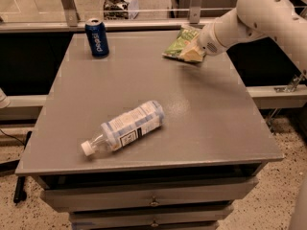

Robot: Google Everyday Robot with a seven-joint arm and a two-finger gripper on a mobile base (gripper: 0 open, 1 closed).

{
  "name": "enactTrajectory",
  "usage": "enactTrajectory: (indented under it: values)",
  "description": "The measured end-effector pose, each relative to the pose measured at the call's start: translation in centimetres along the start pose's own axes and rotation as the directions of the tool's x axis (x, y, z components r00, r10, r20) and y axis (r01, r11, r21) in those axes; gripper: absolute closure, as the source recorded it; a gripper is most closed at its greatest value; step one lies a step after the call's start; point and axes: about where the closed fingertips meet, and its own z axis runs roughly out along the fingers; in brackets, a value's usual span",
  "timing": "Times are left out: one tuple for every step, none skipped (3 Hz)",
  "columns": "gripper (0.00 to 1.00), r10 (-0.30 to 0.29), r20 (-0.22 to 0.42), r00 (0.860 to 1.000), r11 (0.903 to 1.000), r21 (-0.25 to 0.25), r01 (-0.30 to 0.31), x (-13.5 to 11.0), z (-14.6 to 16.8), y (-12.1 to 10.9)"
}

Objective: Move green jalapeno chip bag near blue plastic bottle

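The green jalapeno chip bag (178,43) is at the far right of the grey table (220,123), tilted, with its right end by my open gripper (194,51). The gripper reaches in from the right on a white arm and is opening by the bag, which rests on the tabletop. The blue plastic bottle (130,124) lies on its side near the table's front, white cap pointing to the front left. It is well apart from the bag, toward the front left of it.
A dark blue Pepsi can (97,37) stands upright at the table's far left corner. The table has drawers below its front edge. A rail and glass partition run behind the table.
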Motion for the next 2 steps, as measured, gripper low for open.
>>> enactTrajectory:
  values:
    - [0.11, 0.031, -0.008, 0.999, 0.999, 0.032, -0.031, 1.1, 0.3, -2.0]
    - [0.0, 0.061, -0.016, 0.998, 0.9974, 0.038, -0.061, 1.8, 1.6, -3.2]
